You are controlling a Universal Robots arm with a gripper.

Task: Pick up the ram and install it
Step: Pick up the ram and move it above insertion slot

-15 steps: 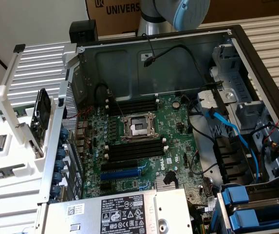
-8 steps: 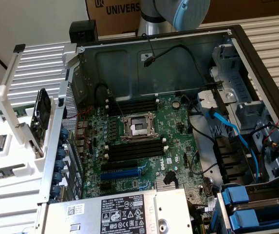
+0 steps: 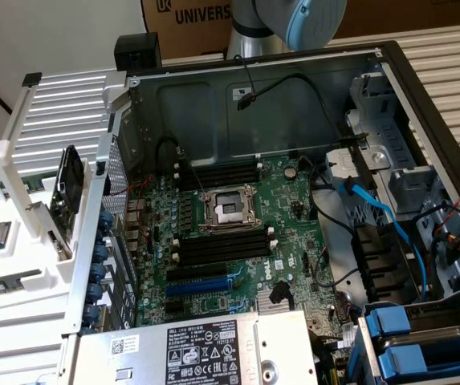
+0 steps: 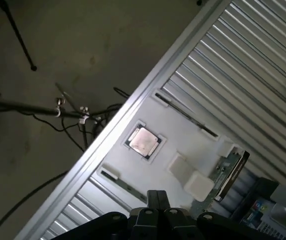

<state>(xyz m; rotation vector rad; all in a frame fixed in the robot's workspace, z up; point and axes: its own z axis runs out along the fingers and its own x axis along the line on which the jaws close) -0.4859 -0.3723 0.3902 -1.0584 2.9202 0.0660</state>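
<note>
The gripper, pinched together and holding nothing, hangs over the white tray, where the ram stands on its long edge in a slot just beside the processor, outside the open case, at the exterior view's left.

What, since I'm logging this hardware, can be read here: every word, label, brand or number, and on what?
"UNIVERS", cut off, on the cardboard box.
Black label on the power supply: print too small to read.
White sticker on the case wall: too small to read.
Processor chip in the wrist view: no readable marking.
</note>
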